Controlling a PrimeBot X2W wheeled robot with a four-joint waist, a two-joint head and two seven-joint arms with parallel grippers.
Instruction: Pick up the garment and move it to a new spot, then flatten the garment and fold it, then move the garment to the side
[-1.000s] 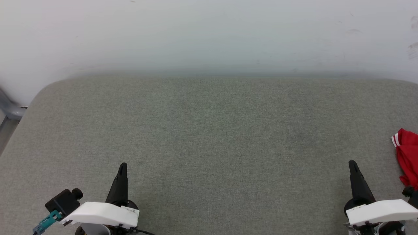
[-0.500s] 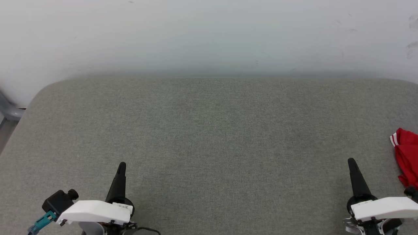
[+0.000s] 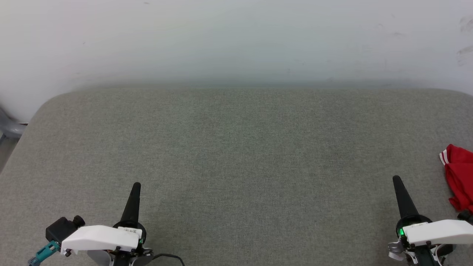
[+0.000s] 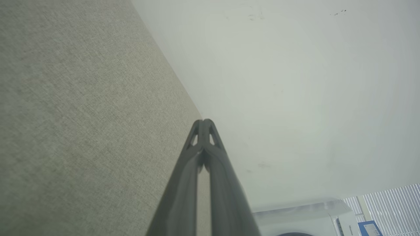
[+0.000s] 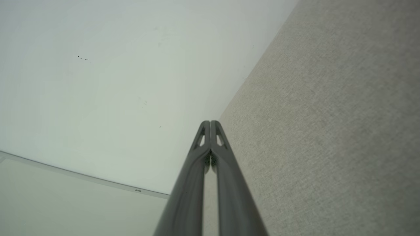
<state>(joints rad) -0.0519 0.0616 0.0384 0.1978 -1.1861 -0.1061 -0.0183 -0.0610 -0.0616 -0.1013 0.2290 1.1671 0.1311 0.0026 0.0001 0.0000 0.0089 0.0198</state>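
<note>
Left end effector point(image 3: 135, 186) at near left, above grey fabric worktop point(image 3: 236, 147): fingers pressed together, empty; left wrist view confirms tips meeting. Right end effector point(image 3: 396, 178) at near right: fingers likewise together, empty. Garment point(image 3: 457, 175), red with red-and-white striped trim, lies bunched on worktop at right edge, just outboard of right end effector, apart from its fingers; partly cut off by frame. Pale wall point(image 3: 236, 37) rises behind worktop's far edge.
</note>
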